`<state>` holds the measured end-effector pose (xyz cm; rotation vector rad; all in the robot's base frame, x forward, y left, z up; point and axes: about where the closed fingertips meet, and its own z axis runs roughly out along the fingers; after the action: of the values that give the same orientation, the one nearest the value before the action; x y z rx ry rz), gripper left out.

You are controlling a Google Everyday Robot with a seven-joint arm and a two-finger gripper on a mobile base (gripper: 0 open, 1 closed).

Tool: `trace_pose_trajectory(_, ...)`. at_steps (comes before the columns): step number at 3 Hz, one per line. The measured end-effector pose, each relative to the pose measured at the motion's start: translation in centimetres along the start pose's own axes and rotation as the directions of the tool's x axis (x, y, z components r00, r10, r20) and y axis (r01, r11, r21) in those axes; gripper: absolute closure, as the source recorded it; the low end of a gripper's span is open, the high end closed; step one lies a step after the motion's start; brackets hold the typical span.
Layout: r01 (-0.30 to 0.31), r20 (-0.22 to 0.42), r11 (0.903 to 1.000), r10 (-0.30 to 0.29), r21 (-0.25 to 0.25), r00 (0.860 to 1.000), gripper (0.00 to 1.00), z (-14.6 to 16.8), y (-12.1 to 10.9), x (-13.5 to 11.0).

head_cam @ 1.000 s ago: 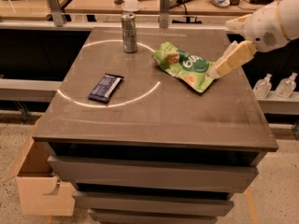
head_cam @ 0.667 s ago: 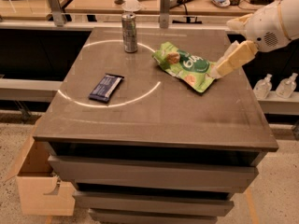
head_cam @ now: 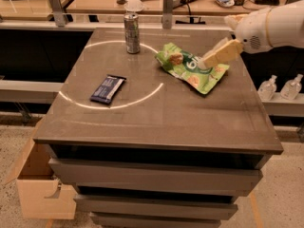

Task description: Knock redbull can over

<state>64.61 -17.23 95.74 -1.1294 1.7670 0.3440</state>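
Note:
The redbull can [head_cam: 131, 33] stands upright near the table's far edge, left of centre, on the white circle line. It is slim and silver-grey with a shiny top. My gripper [head_cam: 212, 58] reaches in from the right on a white arm [head_cam: 270, 25]. It hovers over the right part of the green chip bag [head_cam: 192, 66], well to the right of the can and apart from it.
A dark blue wrapped bar [head_cam: 108, 89] lies flat at the left inside the white circle. The grey table [head_cam: 156, 122] has drawers below. An open cardboard box [head_cam: 35, 184] sits on the floor at the left. Two small bottles [head_cam: 280, 87] stand on a ledge at the right.
My gripper has shifted a little to the left and away, further over the chip bag. The can, bar and bag have not moved.

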Motion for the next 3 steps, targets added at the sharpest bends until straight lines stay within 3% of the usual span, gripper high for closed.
trace_pose_trajectory(1, -0.014, 0.118, 0.9995, 0.011, 0.027, 0.993, 0.0, 5.1, -4.3, -0.9)
trace_pose_trajectory(2, -0.021, 0.169, 0.9998, 0.019, 0.008, 0.985, 0.0, 9.1, -6.0, -2.2)
trace_pose_trajectory(3, -0.008, 0.212, 0.9986, 0.019, -0.052, 0.977, 0.0, 13.8, -6.1, -4.2)
